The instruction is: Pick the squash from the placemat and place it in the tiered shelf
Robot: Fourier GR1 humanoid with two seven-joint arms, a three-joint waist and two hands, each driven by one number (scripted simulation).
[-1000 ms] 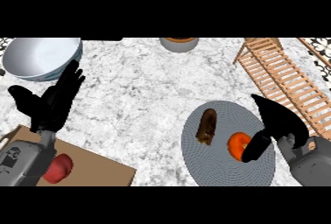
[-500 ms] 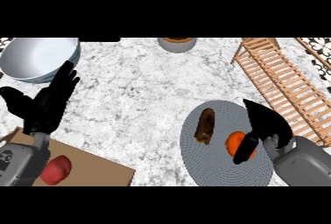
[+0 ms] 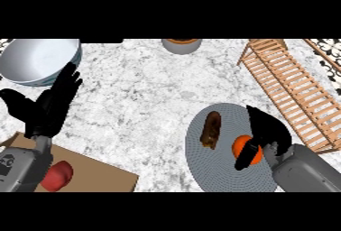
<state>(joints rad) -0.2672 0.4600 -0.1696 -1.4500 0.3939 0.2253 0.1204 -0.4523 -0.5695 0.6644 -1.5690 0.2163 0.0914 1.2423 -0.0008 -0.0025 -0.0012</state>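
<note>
At the 4 o'clock part of the bench (image 3: 146, 90), a round grey placemat (image 3: 213, 173) is seen, and the orange squash (image 3: 240, 145) lies on its 3 o'clock half. Only a rounded orange patch is shown, so its long axis and heading cannot be told. The right robot hand (image 3: 269, 133) is curled round it, with fingers over its 1 o'clock side and the thumb laid across its 7 o'clock side.

Just beside the squash, at its 10 o'clock, a brown elongated item (image 3: 212, 130) lies on the same mat, its long axis running from 12 to 6 o'clock. The wooden tiered shelf (image 3: 293, 90) is set at 1 o'clock from the squash, near the mat's edge.

The left robot hand (image 3: 50, 108) is held spread at 9 o'clock, fingers up, below a white bowl (image 3: 36, 61). A brown board (image 3: 100, 173) with a red object (image 3: 58, 175) is found at 7 o'clock, and a grey pot (image 3: 181, 45) at 12 o'clock.
</note>
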